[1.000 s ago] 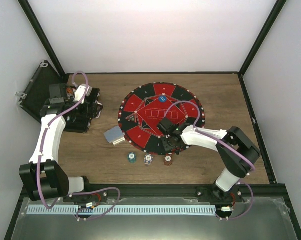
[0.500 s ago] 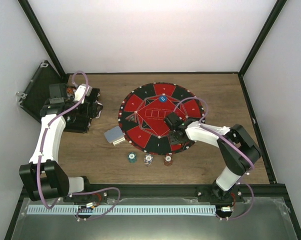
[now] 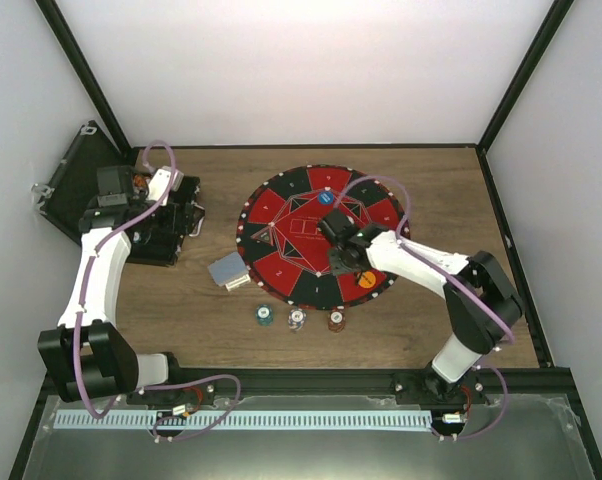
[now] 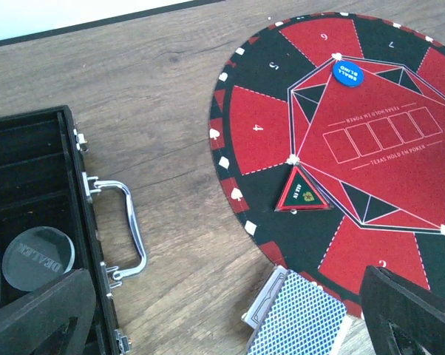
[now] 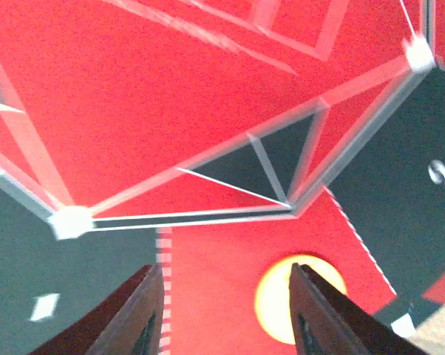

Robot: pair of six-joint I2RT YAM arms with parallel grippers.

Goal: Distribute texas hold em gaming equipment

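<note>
The right gripper [image 3: 336, 237] is positioned close over the red centre of the round mat [image 3: 271, 205], its fingers [image 5: 137, 314] parted with nothing between them. A yellow disc [image 3: 366, 281] is seen lying on a red segment near the mat's front edge, just in front of that gripper, and a blue chip [image 3: 324, 198] is placed on the far part of the mat. The left gripper [image 4: 222, 296] is spread wide and empty above the edge of the open black case [image 4: 30, 170] at the left of the bench [image 3: 461, 200]. The deck of cards [image 3: 228, 271], patterned backs up, is laid on the bench just beside the mat's left rim. 3 chip stacks [image 3: 297, 319] are lined up in a row on the wood just in front of the mat. A dealer button [image 4: 38, 256] is seen inside the case, and a triangular marker [image 4: 304, 194] is set on the mat.
</note>
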